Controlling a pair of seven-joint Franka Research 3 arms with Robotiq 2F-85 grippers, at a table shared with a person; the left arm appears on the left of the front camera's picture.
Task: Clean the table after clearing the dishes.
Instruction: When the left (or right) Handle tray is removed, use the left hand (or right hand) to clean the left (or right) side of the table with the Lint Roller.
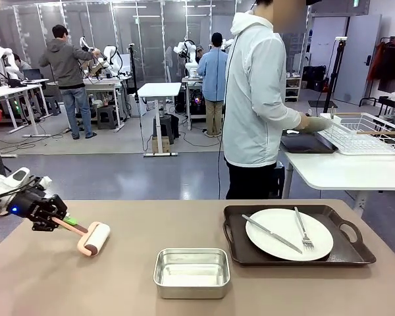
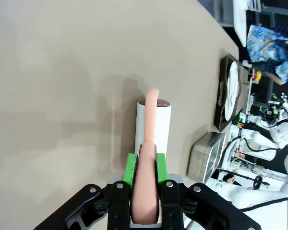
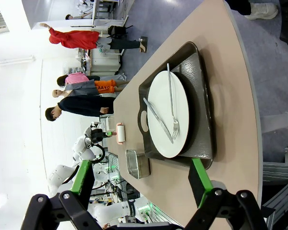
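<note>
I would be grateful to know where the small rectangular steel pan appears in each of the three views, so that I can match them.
Front view: the small rectangular steel pan sits bottom centre.
Left wrist view: the pan is right of middle, beyond the pink-handled white lint roller.
Right wrist view: the pan is lower middle.
Shared landmark: the dark brown handled tray, next to the pan in every view.

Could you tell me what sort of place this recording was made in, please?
Most likely a robotics lab or test hall, not a dining room: workbenches loaded with equipment stand on a bare grey floor, people work at them, and the table holds one staged plate on a tray.
</note>
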